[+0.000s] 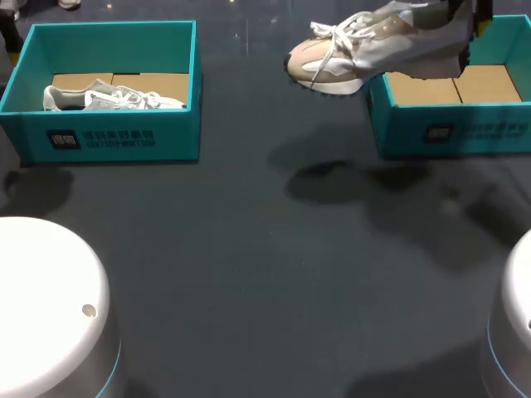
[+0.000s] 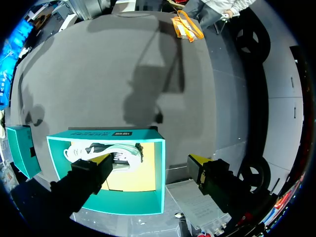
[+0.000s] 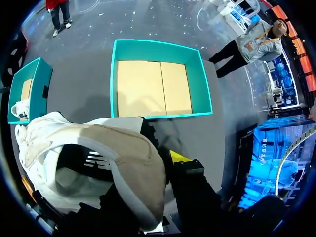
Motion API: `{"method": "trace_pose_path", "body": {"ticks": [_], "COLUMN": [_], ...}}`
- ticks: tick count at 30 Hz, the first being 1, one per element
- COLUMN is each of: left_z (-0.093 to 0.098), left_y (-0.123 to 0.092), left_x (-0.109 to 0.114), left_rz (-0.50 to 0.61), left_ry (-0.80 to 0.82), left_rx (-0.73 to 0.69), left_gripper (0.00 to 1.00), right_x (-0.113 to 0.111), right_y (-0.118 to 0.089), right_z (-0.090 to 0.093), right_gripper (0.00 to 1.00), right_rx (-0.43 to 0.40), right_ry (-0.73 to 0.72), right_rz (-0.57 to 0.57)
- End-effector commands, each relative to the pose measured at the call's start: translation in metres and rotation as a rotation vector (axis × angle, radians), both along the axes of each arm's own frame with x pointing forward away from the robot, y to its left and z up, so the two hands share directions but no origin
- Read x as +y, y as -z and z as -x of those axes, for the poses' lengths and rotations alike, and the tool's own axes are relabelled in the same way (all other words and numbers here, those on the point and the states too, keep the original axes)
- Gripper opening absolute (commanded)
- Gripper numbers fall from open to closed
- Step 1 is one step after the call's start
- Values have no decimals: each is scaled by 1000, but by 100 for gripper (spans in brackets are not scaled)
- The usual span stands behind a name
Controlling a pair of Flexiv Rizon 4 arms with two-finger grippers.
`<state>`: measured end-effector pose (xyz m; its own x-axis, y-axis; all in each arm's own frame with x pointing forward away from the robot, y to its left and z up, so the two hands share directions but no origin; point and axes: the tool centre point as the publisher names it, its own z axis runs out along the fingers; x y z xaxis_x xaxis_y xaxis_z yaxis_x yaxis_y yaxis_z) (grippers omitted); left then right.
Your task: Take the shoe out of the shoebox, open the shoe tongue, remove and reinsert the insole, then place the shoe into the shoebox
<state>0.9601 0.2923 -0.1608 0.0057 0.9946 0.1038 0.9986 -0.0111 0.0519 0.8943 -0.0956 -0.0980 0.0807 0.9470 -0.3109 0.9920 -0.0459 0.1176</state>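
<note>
— What does the right gripper [image 3: 143,160] have?
— It is clamped on the heel of the beige shoe [image 1: 373,46]. The shoe hangs in the air above the table [image 1: 249,274], toe toward the middle, beside the right shoebox [image 1: 452,128].
— And the boxes?
— The right shoebox shows a bare cardboard floor. The left shoebox [image 1: 108,137] holds a grey shoe [image 1: 112,98] lying along its floor.
— The other arm?
— The left gripper [image 2: 150,160] hangs above the left shoebox, fingers spread wide, gripping nothing, with the grey shoe below them.
</note>
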Motion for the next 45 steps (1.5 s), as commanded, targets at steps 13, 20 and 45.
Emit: {"method": "trace_pose_path", "body": {"ticks": [13,20,45], "left_z": [0,0,0], "left_y": [0,0,0], "left_x": [0,0,0], "left_rz": [-2,-2,-2], "left_ry": [1,1,1], "left_rx": [0,0,0], "left_gripper": [100,100,100], "right_x": [62,86,153], "right_y": [31,49,134], "right_z": [111,153,217], "right_gripper": [0,0,0], "right_rx": [-57,-45,-25], "right_ry": [49,57,-5], "right_rz": [27,22,-34]}}
